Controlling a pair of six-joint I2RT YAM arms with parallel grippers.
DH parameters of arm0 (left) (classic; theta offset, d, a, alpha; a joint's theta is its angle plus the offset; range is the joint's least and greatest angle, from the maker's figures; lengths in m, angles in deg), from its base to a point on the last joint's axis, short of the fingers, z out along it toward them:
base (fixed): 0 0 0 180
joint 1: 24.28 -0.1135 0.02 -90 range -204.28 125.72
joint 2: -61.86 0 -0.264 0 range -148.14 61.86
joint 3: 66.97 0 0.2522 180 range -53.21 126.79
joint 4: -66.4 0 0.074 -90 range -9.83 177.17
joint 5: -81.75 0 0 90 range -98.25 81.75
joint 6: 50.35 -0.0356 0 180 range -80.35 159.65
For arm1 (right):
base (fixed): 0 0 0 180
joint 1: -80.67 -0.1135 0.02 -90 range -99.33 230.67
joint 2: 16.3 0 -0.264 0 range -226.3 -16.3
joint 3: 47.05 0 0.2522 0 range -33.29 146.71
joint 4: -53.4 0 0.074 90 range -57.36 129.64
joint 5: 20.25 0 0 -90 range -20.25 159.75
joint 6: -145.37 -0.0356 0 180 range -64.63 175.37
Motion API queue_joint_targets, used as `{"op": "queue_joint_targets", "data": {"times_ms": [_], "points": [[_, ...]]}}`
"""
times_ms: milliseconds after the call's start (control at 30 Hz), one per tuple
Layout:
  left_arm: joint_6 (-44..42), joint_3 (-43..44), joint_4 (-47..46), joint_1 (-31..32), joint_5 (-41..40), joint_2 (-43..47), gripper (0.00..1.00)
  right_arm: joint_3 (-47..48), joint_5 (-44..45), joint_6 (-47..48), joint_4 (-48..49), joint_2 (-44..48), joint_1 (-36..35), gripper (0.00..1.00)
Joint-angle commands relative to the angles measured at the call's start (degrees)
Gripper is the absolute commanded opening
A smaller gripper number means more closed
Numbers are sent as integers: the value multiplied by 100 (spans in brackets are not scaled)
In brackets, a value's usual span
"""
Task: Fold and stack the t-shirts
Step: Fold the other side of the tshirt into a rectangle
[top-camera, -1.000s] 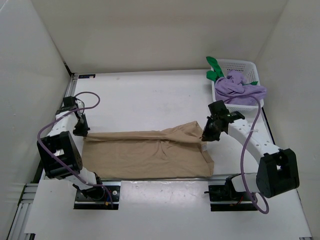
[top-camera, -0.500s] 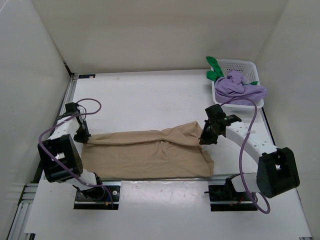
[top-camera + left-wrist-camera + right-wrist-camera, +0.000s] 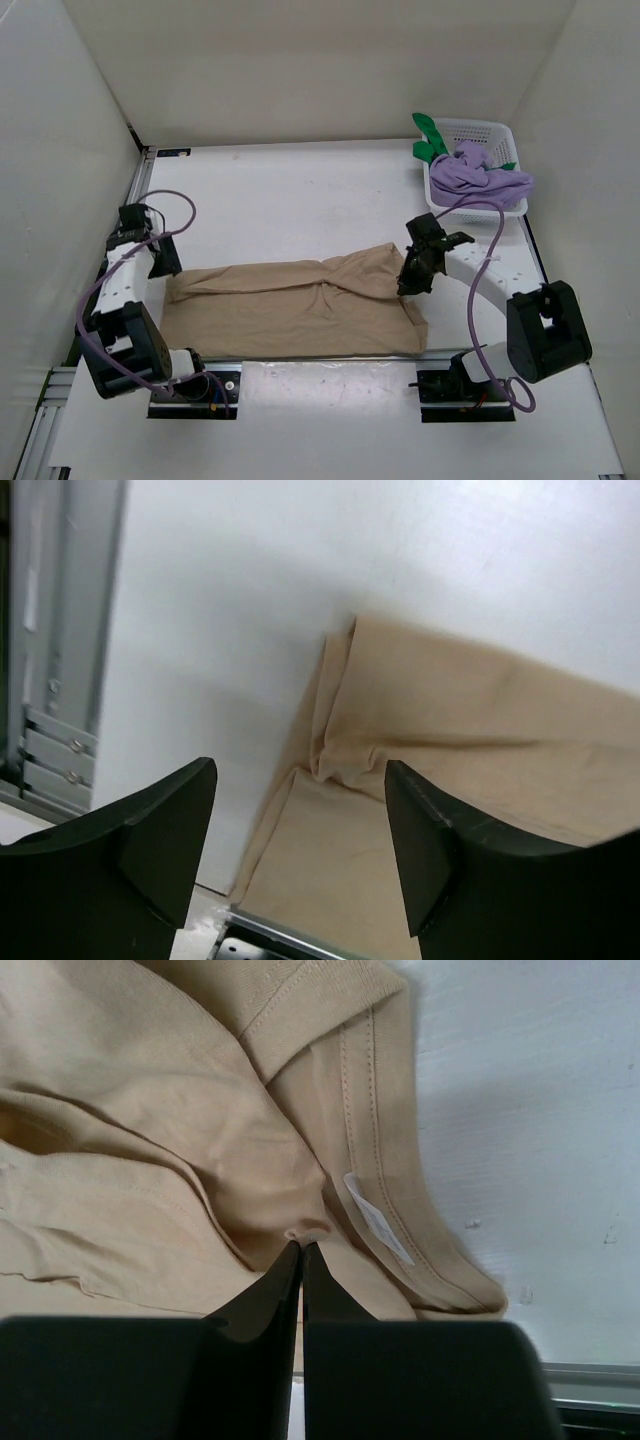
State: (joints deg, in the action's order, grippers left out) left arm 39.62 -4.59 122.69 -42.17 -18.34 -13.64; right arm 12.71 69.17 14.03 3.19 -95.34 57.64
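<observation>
The left tool (image 3: 163, 255) has been spread and drawn off the tan shirt (image 3: 290, 305), laid on the table (image 3: 300, 190) in front of the basket (image 3: 480, 126), its basket-side end pinched by the right tool (image 3: 302, 1248); mid-fold, that end's release is judged next.

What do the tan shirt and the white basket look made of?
Tan shirt: soft matte knit cloth, probably cotton jersey; it wrinkles and drapes, with stitched hems and a sewn label in the right wrist view. Basket: white, seemingly moulded plastic; stiff walls with open mesh.
</observation>
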Motion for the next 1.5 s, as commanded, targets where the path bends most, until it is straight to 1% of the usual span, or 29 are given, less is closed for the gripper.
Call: {"op": "queue_joint_targets", "data": {"times_ms": [0,33,100,133,200,233,333,433,533,633,833,933,1067,1167,1233,1267,1333,1367,1433,1467], "points": [[3,691,-104,-30,129,370,79,6,-74,109,164,-128,-18,0],[3,901,9,31,225,370,79,6,-74,109,164,-129,-18,0],[3,956,142,276,297,169,75,6,-74,162,164,-129,-18,0],[3,869,212,643,218,72,72,6,-74,162,164,-129,-18,0],[3,720,213,1049,60,-148,63,6,-74,162,216,-129,-18,0],[3,649,213,1434,59,-366,62,6,-74,162,217,-129,-18,0],[3,578,126,1971,59,-771,62,-47,-74,214,217,-129,-18,0],[3,780,-42,2245,51,-1131,62,-161,-74,214,217,-129,-18,0],[3,904,-104,2535,-98,-1274,52,-161,-74,214,217,-76,-18,0],[3,615,-104,2825,-440,-1344,47,-214,-21,214,217,-24,-18,0],[3,-177,-271,3151,-767,-1116,47,-214,-21,267,217,-23,44,0],[3,-467,-271,3222,-934,-1116,47,-153,-21,320,217,-23,149,0],[3,-652,-271,3345,-1074,-783,47,-153,-21,381,155,-23,211,0],[3,-714,-192,3406,-1074,-475,54,-153,32,381,155,-23,264,0],[3,-653,45,3345,-1005,-325,59,-153,32,434,155,-23,316,0],[3,-478,133,3249,-900,-264,64,-153,32,434,155,-23,316,0],[3,-197,343,2942,-462,-149,68,-100,84,486,155,-23,369,0],[3,144,344,2505,-329,-149,70,-100,84,487,155,-75,369,0],[3,480,406,2011,-12,-253,70,-100,84,548,155,-129,431,0],[3,630,502,1574,-11,-489,67,-48,84,548,155,-129,431,0]]}}
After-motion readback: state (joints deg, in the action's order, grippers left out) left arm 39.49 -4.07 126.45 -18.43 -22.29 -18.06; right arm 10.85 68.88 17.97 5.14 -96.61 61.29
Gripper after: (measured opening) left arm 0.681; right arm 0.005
